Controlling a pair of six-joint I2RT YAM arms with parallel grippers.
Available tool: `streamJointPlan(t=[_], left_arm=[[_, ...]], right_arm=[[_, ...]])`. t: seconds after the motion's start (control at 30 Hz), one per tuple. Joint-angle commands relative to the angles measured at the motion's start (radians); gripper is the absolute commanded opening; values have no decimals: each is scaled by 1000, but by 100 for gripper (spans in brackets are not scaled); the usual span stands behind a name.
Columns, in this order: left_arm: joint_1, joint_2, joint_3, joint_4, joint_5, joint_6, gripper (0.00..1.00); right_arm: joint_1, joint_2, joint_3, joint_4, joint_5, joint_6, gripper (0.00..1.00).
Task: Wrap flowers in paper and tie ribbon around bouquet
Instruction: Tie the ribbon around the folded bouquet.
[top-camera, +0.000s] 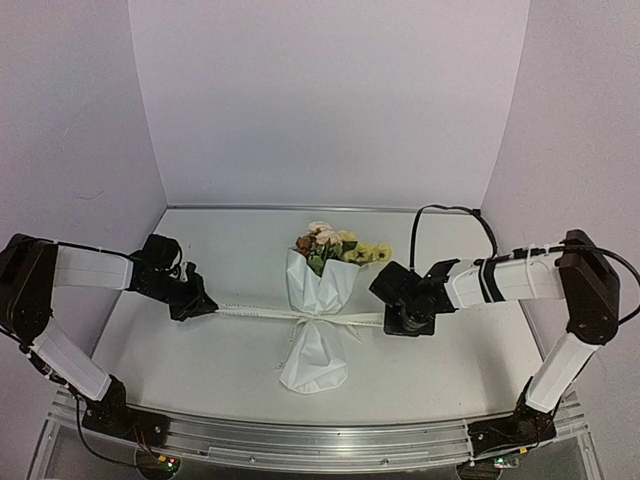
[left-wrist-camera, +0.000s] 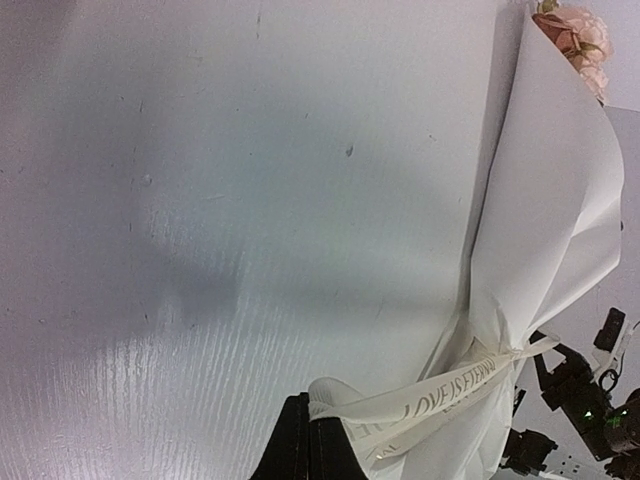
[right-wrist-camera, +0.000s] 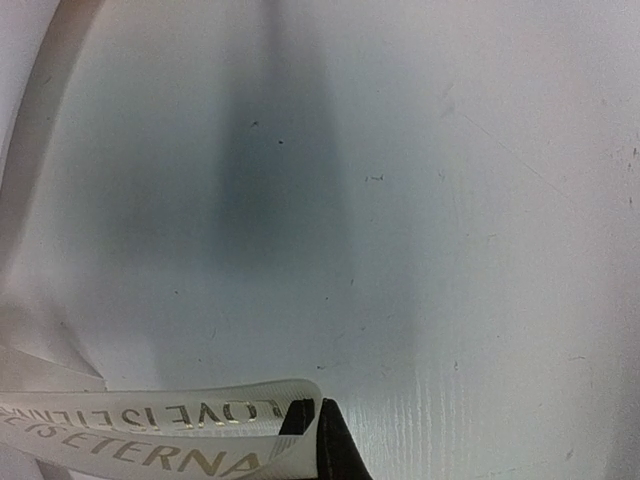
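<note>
We see the white tabletop (left-wrist-camera: 220, 200) filling most of the view. Along the right side lies the bouquet (left-wrist-camera: 560, 200), a white cone narrowing to a pinched waist. Its pink flowers (left-wrist-camera: 578, 35) peek past the rim in the top corner. The ribbon (left-wrist-camera: 440, 390), cream with gold lettering, is tied round that waist and runs to the bottom edge. There the left gripper (left-wrist-camera: 308, 435) has its dark jaws closed on the strip's end. Dark robot hardware (left-wrist-camera: 575, 395) shows beyond the cone, lower right.

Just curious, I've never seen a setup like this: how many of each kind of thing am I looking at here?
Bouquet: 1
Ribbon: 1
Robot arms: 2
Total: 4
</note>
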Motion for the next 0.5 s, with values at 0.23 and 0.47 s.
streamJointPlan(t=[0.23,0.47], left_arm=[[135,-16,-38,-17,-158,6,0],[136,-28,-41,-8,-143,16,0]], right_arm=[[-119,-81,-126,-246,125,18,0],[-125,-88,-133,-228,111,19,0]])
